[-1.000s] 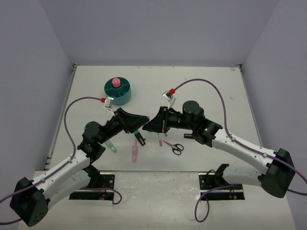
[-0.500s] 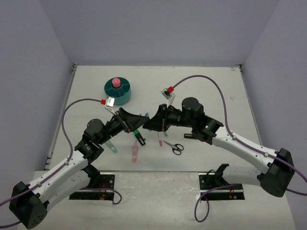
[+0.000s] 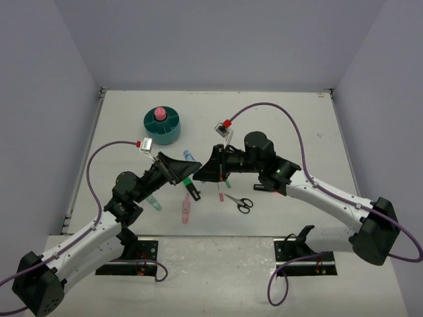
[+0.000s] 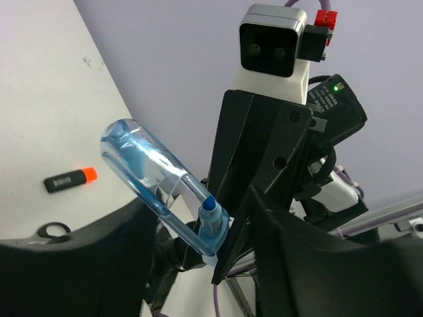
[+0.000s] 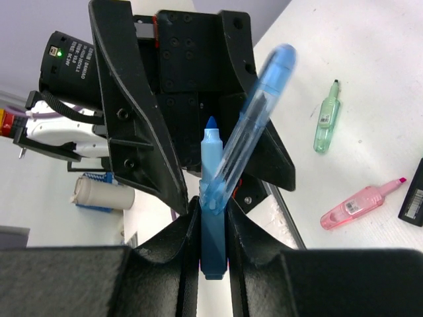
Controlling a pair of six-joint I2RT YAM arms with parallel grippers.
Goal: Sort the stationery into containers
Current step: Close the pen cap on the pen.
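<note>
the right tool (image 5: pixel 213 206) is clenched on a blue marker (image 5: pixel 211 155) at mid-frame. its clear blue cap (image 5: pixel 256 119) leans askew off the tip. the left tool (image 4: pixel 205 228) flanks that cap, though whether it grips the cap cannot be told. the teal organizer (image 3: pixel 173 136) stands upper left on the desk (image 3: pixel 291 119).

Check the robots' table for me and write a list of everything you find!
Surface: white table, no spills seen.
Job's things: teal organizer with a pink roll in its middle cup. The blue marker is off the table, its clear cap tilted over the tip. The pink marker, green marker and scissors lie loose on the table.
Clutter: small black items, one with an orange end.
Grippers: right gripper is shut on the blue marker. Left gripper is at the cap, but its grip can't be made out.
Cables: right cable and left cable, both purple, loop above the arms.
Surroundings: plain grey walls.
</note>
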